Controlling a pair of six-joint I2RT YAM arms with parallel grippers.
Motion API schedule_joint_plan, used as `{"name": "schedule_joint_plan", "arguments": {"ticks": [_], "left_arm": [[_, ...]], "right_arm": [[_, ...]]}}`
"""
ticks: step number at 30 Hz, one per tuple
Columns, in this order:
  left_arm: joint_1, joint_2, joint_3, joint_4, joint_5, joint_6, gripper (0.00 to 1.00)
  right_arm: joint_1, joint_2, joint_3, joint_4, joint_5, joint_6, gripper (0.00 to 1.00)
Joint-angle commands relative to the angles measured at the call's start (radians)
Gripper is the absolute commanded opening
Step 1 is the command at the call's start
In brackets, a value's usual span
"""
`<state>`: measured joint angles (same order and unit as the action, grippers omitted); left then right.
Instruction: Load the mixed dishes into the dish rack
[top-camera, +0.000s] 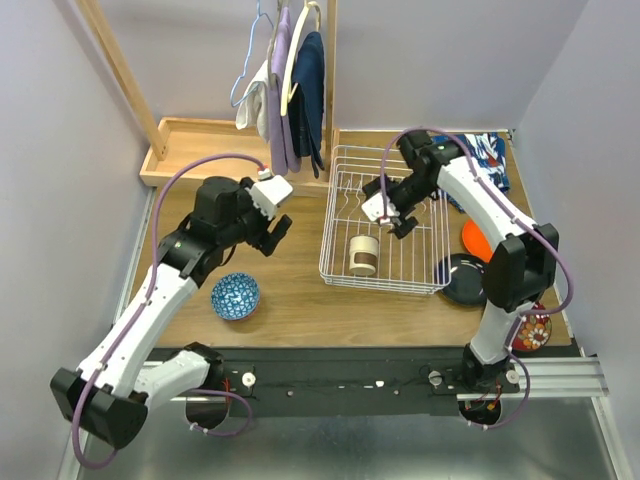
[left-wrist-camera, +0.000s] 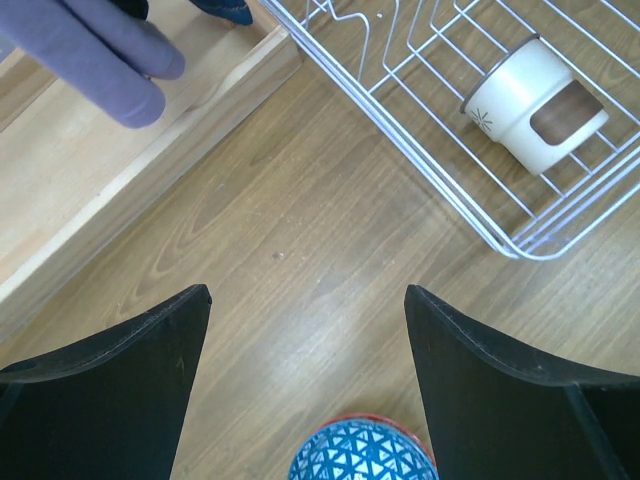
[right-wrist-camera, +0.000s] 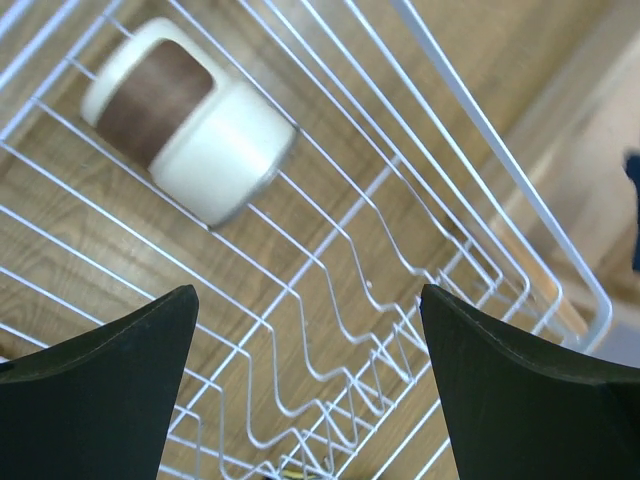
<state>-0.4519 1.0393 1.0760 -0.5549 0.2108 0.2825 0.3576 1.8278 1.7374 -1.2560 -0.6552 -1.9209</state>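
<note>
The white wire dish rack (top-camera: 328, 215) stands at the table's centre right. The tan-brown cup (top-camera: 362, 255) lies on its side inside it, also in the left wrist view (left-wrist-camera: 530, 105) and the right wrist view (right-wrist-camera: 190, 115). The blue-patterned bowl (top-camera: 235, 296) sits on the table left of the rack, just below my left fingers (left-wrist-camera: 362, 452). The orange plate (top-camera: 474, 238), black plate (top-camera: 462, 278) and red-white bowl (top-camera: 530, 330) lie right of the rack. My left gripper (top-camera: 278, 232) is open and empty above the table. My right gripper (top-camera: 395, 215) is open and empty over the rack's tines (right-wrist-camera: 330, 270).
A shallow wooden tray (top-camera: 190, 150) stands at the back left, its edge near my left gripper (left-wrist-camera: 150, 160). Clothes on hangers (top-camera: 290, 90) hang over the back. A blue-white patterned cloth (top-camera: 490, 160) lies at the back right behind the right arm.
</note>
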Motion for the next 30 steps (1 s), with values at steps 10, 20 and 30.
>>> {"name": "schedule_joint_plan", "arguments": {"ticks": [10,20,30], "left_arm": [[0.137,-0.185,-0.131,0.006,0.128,-0.055,0.88],[0.179,-0.203,-0.163,0.021,0.157,-0.094,0.88],[0.219,-0.199,-0.168,0.024,0.17,-0.117,0.88]], "right_arm": [[0.222,0.041,-0.085,-0.131,0.19,-0.667,1.0],[0.28,0.108,-0.108,-0.129,0.305,-0.672,1.0],[0.287,0.179,-0.101,-0.119,0.355,-0.67,0.91]]}}
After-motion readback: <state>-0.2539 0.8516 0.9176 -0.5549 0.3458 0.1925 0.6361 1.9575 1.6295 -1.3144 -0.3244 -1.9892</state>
